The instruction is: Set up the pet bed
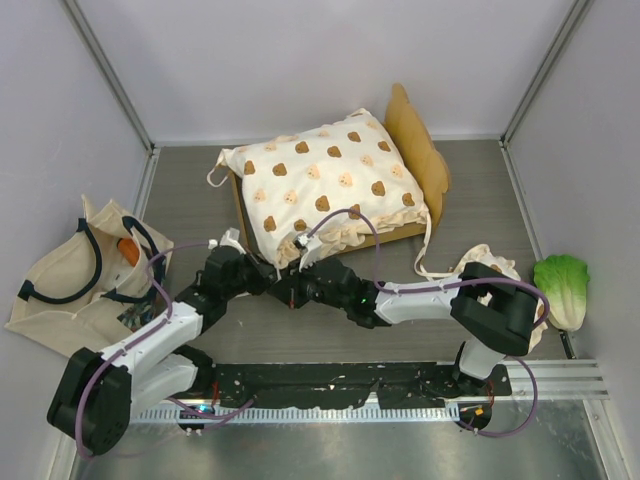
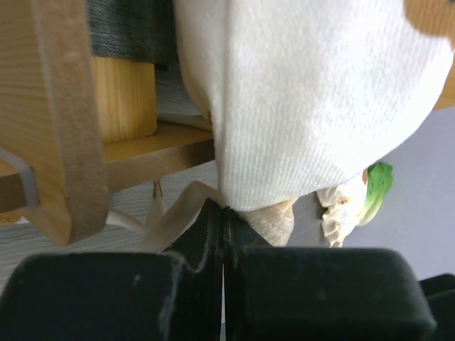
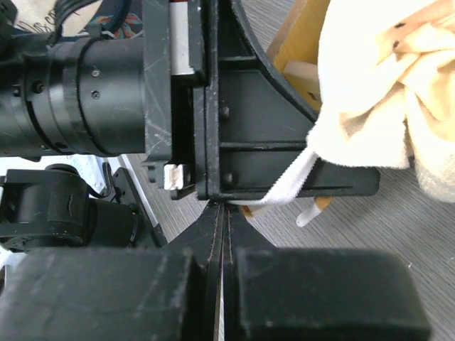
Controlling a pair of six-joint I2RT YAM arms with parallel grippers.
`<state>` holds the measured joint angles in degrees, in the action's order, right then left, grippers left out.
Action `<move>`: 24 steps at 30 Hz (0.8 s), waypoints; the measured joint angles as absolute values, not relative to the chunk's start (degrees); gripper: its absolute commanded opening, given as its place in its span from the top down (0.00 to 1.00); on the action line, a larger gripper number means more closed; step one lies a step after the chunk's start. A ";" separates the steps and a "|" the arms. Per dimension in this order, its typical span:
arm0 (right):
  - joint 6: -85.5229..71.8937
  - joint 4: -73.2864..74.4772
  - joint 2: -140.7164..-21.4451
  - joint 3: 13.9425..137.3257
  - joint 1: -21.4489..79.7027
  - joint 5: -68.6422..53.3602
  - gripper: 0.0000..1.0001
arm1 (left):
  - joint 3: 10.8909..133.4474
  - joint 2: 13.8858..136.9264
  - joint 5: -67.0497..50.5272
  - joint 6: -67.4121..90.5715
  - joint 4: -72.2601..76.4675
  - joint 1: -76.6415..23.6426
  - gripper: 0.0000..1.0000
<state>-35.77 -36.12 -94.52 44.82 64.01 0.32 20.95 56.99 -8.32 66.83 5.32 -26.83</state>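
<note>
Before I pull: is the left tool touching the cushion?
Touching. The left wrist view shows the cushion coming down right into the shut tips of the left tool, with no gap between them.

Top view looks down; both wrist views hug the pet bed [image 1: 330, 185].

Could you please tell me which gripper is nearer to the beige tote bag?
Left. The left gripper, pinching the near edge of the cushion, is right of the tote bag; the right gripper's tips are right beside its tips, but its body is farther right.
</note>
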 measured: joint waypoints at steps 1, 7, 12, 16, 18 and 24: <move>-35.64 -35.73 -94.52 44.80 64.05 0.36 0.99 | 20.95 56.99 -9.10 65.84 5.21 -26.83 1.00; -34.85 -34.02 -94.43 44.40 64.47 1.21 0.92 | 22.17 59.09 -13.58 59.33 3.03 -26.70 1.00; -34.79 -34.20 -92.95 42.17 64.49 2.31 0.83 | 24.67 63.24 -17.96 54.74 0.91 -26.72 1.00; -34.85 -34.20 -90.65 39.46 64.49 3.44 0.78 | 26.46 66.57 -21.61 51.90 -0.67 -26.83 1.00; -34.83 -34.13 -89.43 38.26 64.49 4.25 0.73 | 27.44 67.99 -22.90 50.72 -1.58 -26.94 1.00; -34.52 -32.47 -86.50 37.65 64.36 6.11 0.62 | 29.89 70.02 -25.65 48.42 -4.12 -26.89 1.00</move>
<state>-34.52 -32.47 -86.50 37.65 64.36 6.11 29.89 70.02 -25.65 48.42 -4.12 -26.89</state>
